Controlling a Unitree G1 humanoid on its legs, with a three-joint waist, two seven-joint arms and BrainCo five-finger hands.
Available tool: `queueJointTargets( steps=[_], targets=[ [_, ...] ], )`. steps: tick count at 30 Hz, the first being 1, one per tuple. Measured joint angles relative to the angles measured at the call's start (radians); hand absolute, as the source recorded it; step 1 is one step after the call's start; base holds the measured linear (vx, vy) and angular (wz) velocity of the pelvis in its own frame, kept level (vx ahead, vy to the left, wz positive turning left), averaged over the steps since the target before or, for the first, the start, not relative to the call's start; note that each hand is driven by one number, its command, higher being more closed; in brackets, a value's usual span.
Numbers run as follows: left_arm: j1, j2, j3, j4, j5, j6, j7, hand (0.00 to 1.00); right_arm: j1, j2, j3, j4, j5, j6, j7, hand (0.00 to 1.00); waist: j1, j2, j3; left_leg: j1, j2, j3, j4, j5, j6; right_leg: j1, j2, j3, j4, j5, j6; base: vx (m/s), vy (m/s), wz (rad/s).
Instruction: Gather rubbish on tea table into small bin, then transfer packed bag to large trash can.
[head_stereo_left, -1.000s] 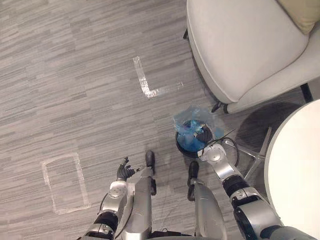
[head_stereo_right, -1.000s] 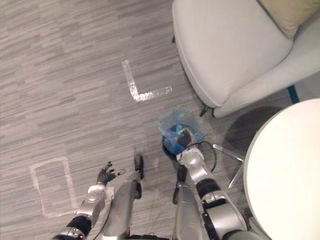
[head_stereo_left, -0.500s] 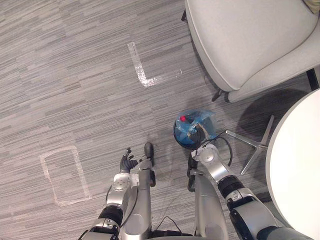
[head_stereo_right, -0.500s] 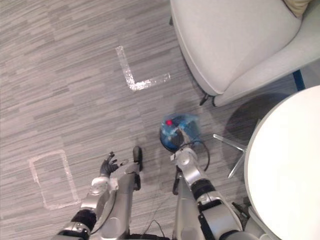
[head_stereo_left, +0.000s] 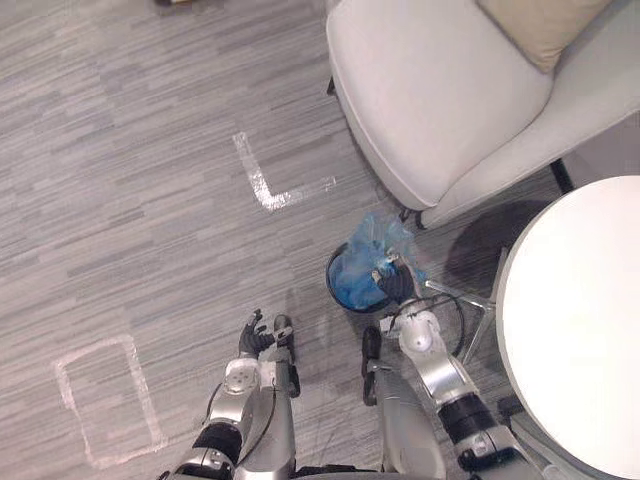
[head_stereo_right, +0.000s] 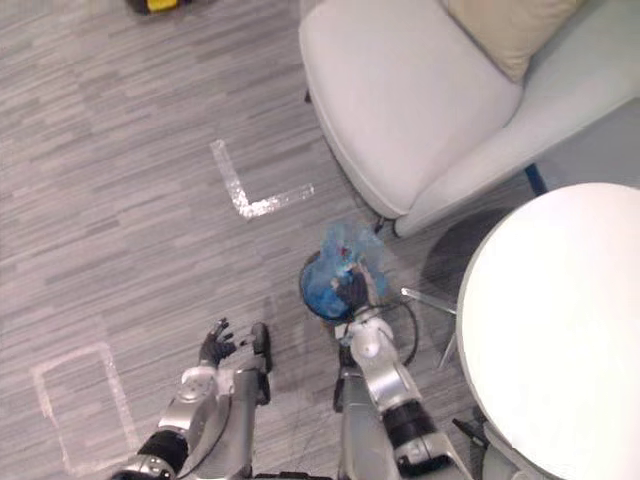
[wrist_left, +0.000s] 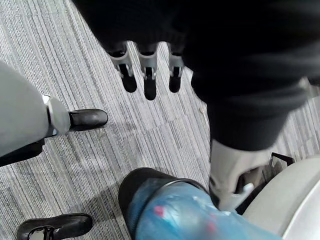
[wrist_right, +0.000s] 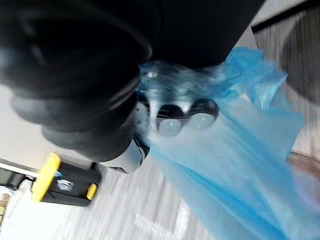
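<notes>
A small black bin (head_stereo_left: 338, 272) lined with a blue bag (head_stereo_left: 372, 245) stands on the carpet between the armchair and the round table. My right hand (head_stereo_left: 397, 288) reaches into the bin's top, and its fingers (wrist_right: 180, 117) curl into the bunched blue plastic (wrist_right: 240, 165) there. The bag's upper part stands crumpled above the rim, with something red inside (wrist_left: 159, 212). My left hand (head_stereo_left: 252, 338) hangs to the left of the bin, apart from it. Its fingers (wrist_left: 147, 75) are straight and hold nothing.
A pale armchair (head_stereo_left: 440, 90) with a tan cushion (head_stereo_left: 530, 25) stands just behind the bin. The round white table (head_stereo_left: 580, 320) is at the right. Tape marks lie on the carpet: an L (head_stereo_left: 262, 185) and a rectangle (head_stereo_left: 105, 400). A yellow-and-black object (head_stereo_right: 160, 5) sits far off.
The whole picture has shifted, so the camera moved. My right hand stays closed on the blue bag at the bin, and the bag's top now stands higher above the rim. My left hand has moved a little, still open and empty.
</notes>
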Motion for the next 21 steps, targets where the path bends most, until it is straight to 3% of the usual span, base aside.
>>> queueJointTargets(
  steps=[6,21],
  targets=[
    [0.054,0.014,-0.020,0.015,0.020,0.010,-0.014,0.00,0.052,0.017,-0.001,-0.086,0.000,-0.022,0.015,1.00,-0.014,-0.012,-0.089,0.055,-0.004,0.025,-0.034,-0.004,0.002,0.056,0.000,0.024,-0.068,0.027,0.006,0.05,0.018,-0.14],
    [0.108,0.017,-0.032,0.047,0.058,0.015,-0.028,0.00,0.065,0.017,-0.003,-0.096,0.001,-0.045,0.049,1.00,-0.014,-0.014,-0.136,0.123,-0.030,0.013,-0.096,0.016,0.003,0.142,-0.019,0.017,-0.149,0.059,0.020,0.01,0.007,0.02]
  ],
)
